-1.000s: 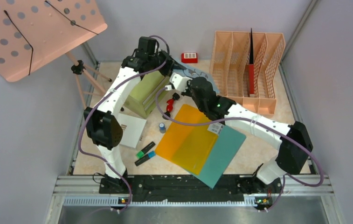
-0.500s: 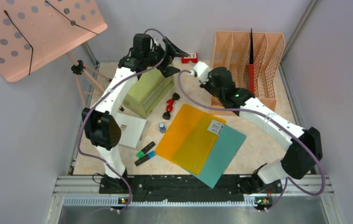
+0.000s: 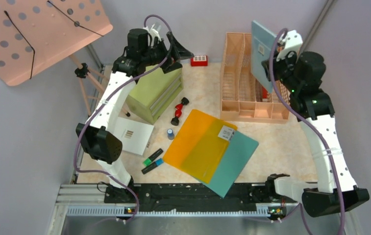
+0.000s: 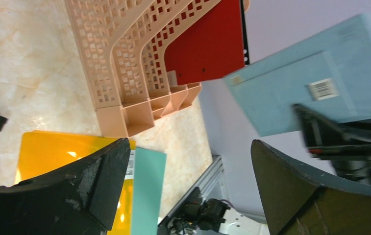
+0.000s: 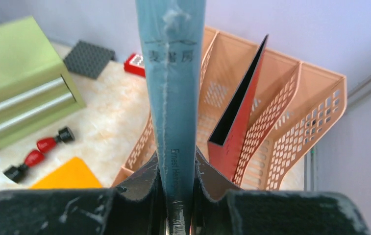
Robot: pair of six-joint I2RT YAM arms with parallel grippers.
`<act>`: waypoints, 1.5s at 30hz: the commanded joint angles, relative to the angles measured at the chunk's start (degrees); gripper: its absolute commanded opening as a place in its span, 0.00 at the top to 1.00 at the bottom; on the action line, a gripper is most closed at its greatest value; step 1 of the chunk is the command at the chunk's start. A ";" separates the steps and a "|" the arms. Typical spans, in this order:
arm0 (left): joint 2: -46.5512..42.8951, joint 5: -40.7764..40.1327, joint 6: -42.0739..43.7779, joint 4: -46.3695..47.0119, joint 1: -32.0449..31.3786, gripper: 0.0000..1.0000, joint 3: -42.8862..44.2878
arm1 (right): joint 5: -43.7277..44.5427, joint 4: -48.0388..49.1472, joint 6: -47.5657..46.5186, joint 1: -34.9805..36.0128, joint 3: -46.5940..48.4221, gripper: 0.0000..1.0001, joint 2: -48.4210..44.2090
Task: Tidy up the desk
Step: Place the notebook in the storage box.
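**Blue book hanging edge-on over the file rack**

The right gripper (image 5: 176, 182) is pinching a thin pale-blue book (image 5: 172, 73) by its spine, holding it upright in the air. The peach perforated plastic file rack (image 3: 228, 88) is sitting at the far right of the beige marble-patterned desk (image 3: 271, 142), just below and ahead of the book. The book's long edge is running roughly along the rack's slots, beside the red folder (image 5: 239, 122) standing in one of them. Lowering it into a free slot looks like the right arm's job. The left gripper (image 4: 188, 178) is hanging spread and empty over by the green drawer cabinet (image 3: 155, 95).

The spine is showing Chinese characters and Latin letters that seem to begin "Ernest". The cover is carrying a barcode sticker (image 4: 323, 88).
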 commanded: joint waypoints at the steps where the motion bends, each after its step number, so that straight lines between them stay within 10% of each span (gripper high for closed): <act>1: -2.43 0.47 10.24 -3.33 -0.15 0.02 0.92 | -6.28 3.16 6.45 -4.33 8.11 1.00 -1.74; 16: -18.36 -8.06 31.88 -0.20 -0.25 0.02 -16.42 | -1.89 12.39 7.44 -20.78 8.72 1.00 0.79; 45: -23.37 -5.39 31.30 9.21 -0.25 0.02 -25.98 | 1.02 70.78 5.80 -21.86 -27.22 1.00 19.55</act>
